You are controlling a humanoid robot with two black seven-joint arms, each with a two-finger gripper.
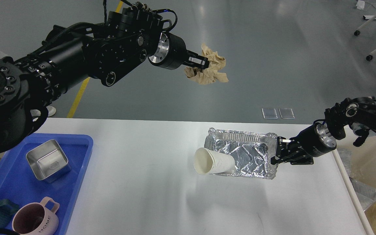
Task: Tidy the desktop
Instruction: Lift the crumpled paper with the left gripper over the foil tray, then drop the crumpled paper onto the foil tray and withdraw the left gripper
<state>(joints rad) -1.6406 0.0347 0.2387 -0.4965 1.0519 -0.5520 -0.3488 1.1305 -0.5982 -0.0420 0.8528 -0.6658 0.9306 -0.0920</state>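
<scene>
Clenched on a crumpled brown paper wad (209, 67), my left gripper (202, 62) holds it in the air, up beyond the desktop's (142, 182) far edge. My right gripper (277, 152) pinches the right rim of the foil tray (243, 151), which is held up above the desktop with a white paper cup (212, 161) lying tipped across its left edge. At my left, a blue tray (73, 182) carries a steel tin (47, 160) and a pink mug (36, 218).

We've got a white tabletop (148, 195) here. A blue tray (77, 182) sits along its left edge, and a crinkled foil tray (240, 153) is held in the air over the right half, white paper cup (212, 161) tipped over at its left rim.
</scene>
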